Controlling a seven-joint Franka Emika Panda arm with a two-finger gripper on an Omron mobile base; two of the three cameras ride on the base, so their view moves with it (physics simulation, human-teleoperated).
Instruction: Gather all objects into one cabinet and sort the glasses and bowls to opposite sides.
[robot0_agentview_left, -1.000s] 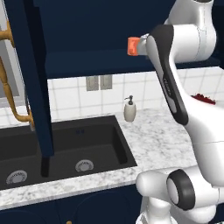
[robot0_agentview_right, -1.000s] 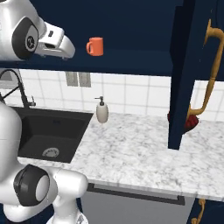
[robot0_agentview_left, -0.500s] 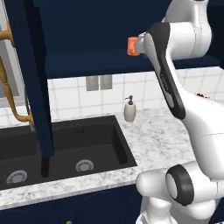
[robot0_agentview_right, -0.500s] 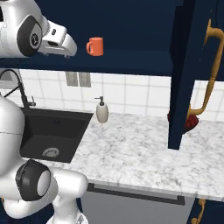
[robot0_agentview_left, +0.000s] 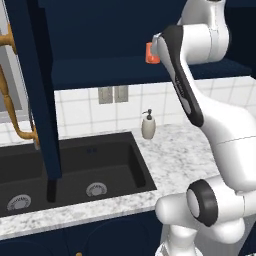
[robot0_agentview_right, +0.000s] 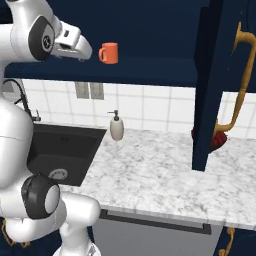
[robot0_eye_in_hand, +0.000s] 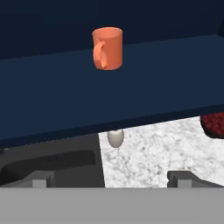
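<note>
On the cabinet shelf (robot0_eye_in_hand: 175, 87) stands the orange cup (robot0_eye_in_hand: 107, 48), upright, set back from the front edge and toward the shelf's left half as the hand view has it. It shows a handle, so it reads as a mug more than a plain tumbler, but it is the glass of the task. The gripper (robot0_agentview_right: 82, 51) hangs in front of the shelf, just beside the cup in the right base view and apart from it; its two fingertips (robot0_eye_in_hand: 40, 178) sit wide apart at the bottom of the hand view with nothing between them, so the jaws are open and empty.

The bowl (robot0_agentview_right: 218, 142) is on the counter (robot0_agentview_right: 150, 170), partly hidden behind the open cabinet door (robot0_agentview_right: 212, 85), near the counter's back right part (a dark red edge of it also peeks into the hand view at right). A soap bottle (robot0_agentview_right: 116, 127) stands at the counter's back edge beside the sink (robot0_agentview_left: 75, 170); it is no part of the job.

By my judgement the cup's side of the work is about to be adjusted, and the bowl is a step not yet done. The next move likely calls for bringing the gripper to the orange cup on the shelf.
</note>
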